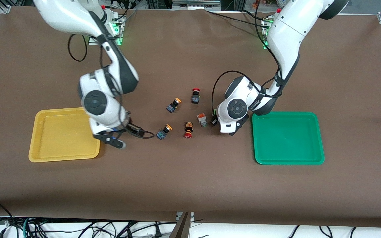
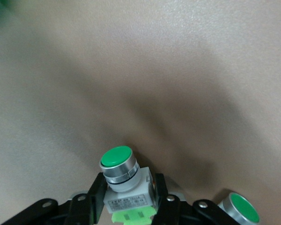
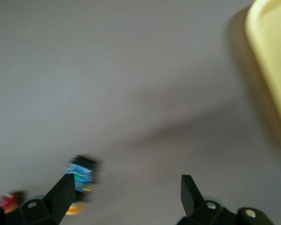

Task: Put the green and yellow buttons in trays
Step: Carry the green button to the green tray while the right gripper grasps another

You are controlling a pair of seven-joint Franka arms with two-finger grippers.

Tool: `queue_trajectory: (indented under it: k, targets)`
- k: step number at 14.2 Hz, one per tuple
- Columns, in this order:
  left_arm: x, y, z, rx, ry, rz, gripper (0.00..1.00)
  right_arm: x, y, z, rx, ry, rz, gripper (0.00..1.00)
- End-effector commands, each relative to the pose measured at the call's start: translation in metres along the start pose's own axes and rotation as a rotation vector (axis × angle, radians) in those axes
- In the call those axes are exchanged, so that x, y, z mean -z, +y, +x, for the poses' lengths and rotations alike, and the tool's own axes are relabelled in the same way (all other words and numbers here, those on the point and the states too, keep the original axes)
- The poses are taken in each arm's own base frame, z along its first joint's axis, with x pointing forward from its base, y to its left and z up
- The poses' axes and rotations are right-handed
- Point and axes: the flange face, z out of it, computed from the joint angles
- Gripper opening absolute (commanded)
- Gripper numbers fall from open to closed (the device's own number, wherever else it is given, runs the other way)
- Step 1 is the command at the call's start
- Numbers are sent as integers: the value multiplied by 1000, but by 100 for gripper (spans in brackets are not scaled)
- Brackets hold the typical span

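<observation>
My left gripper (image 2: 129, 199) is shut on a whitish-grey button with a green cap (image 2: 124, 180), low over the table beside the green tray (image 1: 288, 158); it shows in the front view too (image 1: 215, 121). A second whitish-grey button (image 1: 202, 119) with an orange block lies next to it; its green cap (image 2: 241, 208) shows in the left wrist view. My right gripper (image 1: 113, 140) is open and empty, between the yellow tray (image 1: 45, 155) and a yellow-capped black button (image 1: 163, 131), which the right wrist view also shows (image 3: 82, 176). Another yellow-capped button (image 1: 173, 105) lies farther from the camera.
Two red mushroom-cap switches lie among the buttons, one (image 1: 195, 96) farthest from the camera, one (image 1: 188, 130) beside the nearer yellow-capped button. Both trays hold nothing. A black cable (image 1: 144, 134) trails from the right wrist. The yellow tray's edge (image 3: 271, 56) shows in the right wrist view.
</observation>
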Motion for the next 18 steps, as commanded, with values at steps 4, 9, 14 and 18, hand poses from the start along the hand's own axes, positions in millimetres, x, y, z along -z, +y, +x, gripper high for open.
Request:
queue_trajectory:
  k: [4, 9, 14, 18]
  targets:
    - [22, -13, 44, -255, 97, 134, 0, -61, -40, -35, -158, 18, 50, 100]
    - [102, -37, 128, -540, 142, 194, 0, -87, -55, -53, -196, 35, 94, 100]
    - [76, -56, 196, -655, 118, 198, 85, -102, -61, -65, -186, 39, 102, 0]
    - [76, -52, 190, -618, 88, 162, 100, -81, -45, -36, -119, 52, 82, 0]
